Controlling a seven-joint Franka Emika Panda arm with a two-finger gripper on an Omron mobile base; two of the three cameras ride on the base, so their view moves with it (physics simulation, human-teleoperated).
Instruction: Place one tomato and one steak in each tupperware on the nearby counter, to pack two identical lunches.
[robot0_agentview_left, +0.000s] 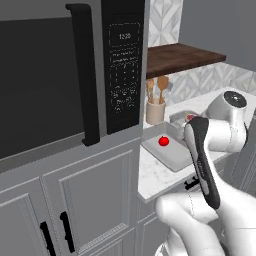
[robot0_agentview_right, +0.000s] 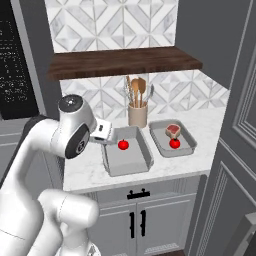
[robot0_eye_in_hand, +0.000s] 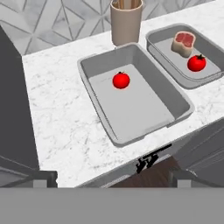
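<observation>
White marble bench (robot0_eye_in_hand: 57, 118) below me, near grey tupperware (robot0_eye_in_hand: 177, 98) holding one tomato (robot0_eye_in_hand: 121, 80), far tupperware (robot0_eye_in_hand: 154, 38) just beside it holding steak (robot0_eye_in_hand: 183, 43) and second tomato (robot0_eye_in_hand: 196, 63), my hand (robot0_eye_in_hand: 109, 177) above the bench edge, fingers apart, empty

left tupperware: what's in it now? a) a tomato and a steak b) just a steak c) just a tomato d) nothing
c: the left tupperware holds a lone tomato, while the steak lies in the right tupperware beside a second tomato.
</observation>
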